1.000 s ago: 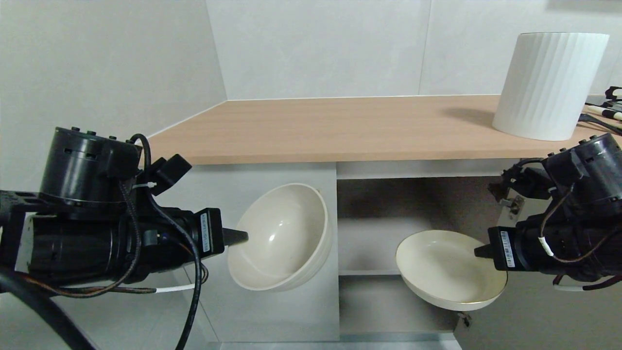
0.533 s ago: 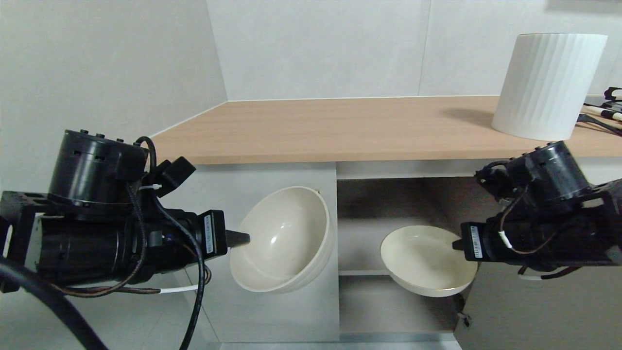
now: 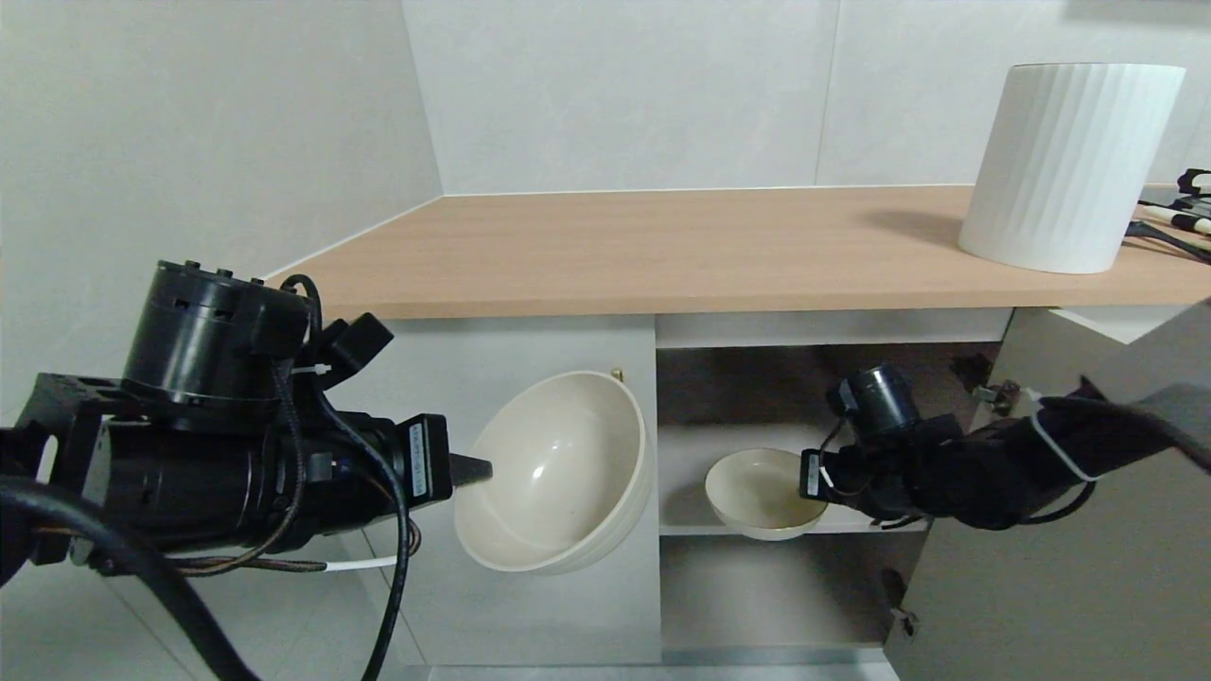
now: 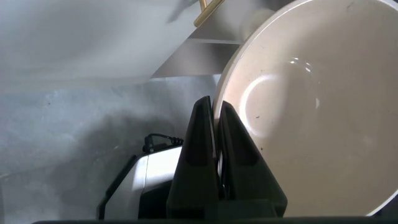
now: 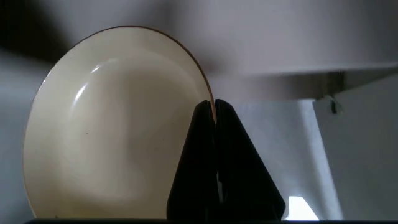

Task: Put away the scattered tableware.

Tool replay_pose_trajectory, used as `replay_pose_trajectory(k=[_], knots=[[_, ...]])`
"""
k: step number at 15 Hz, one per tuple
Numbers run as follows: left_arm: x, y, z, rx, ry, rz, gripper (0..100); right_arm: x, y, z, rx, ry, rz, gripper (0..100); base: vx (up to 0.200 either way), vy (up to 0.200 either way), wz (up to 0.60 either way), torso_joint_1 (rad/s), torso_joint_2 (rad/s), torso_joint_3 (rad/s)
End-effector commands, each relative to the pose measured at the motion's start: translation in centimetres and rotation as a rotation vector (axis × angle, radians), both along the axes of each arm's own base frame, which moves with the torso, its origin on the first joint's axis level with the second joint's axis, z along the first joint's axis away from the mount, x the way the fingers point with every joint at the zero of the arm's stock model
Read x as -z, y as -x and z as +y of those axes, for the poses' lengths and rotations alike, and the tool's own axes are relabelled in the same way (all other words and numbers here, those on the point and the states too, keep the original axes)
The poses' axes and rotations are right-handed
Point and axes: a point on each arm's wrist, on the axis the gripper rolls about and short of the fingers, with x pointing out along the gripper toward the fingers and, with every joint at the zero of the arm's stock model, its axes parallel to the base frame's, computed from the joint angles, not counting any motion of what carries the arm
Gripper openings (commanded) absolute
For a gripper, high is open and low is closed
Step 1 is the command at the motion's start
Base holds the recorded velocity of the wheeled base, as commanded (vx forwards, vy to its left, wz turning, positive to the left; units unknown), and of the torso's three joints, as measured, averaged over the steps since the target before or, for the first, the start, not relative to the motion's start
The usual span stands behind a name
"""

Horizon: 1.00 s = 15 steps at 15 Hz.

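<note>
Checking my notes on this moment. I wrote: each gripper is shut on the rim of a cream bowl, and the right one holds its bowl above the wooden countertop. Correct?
Not quite. The head view shows the right gripper holding its bowl inside the open cabinet, at shelf level, below the countertop. The rest is right: the left gripper also clamps the larger bowl's rim.

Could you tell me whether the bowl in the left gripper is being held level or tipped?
Tipped: the left gripper pinches the rim of the bowl, whose opening faces sideways rather than up.
</note>
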Motion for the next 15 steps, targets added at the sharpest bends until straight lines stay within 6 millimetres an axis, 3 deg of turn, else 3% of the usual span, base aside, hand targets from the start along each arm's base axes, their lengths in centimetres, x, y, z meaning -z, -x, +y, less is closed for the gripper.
replay_pose_trajectory(k=[1, 5, 15], knots=[[0.1, -0.1, -0.1, 0.001, -0.002, 0.004, 0, 5.7, -3.3, -0.2, 0.101, 0.039, 0.044, 0, 0.0, 0.0, 0.0, 0.0, 0.0, 0.0], [0.4, -0.3, -0.2, -0.001, -0.006, 0.014, 0, 8.3, -5.2, -0.3, 0.188, 0.076, 0.035, 0, 0.0, 0.0, 0.0, 0.0, 0.0, 0.0], [0.3, -0.2, -0.4, 0.009, -0.006, 0.012, 0, 9.9, -8.3, -1.8, 0.292, 0.126, -0.008, 0, 0.0, 0.0, 0.0, 0.0, 0.0, 0.0]])
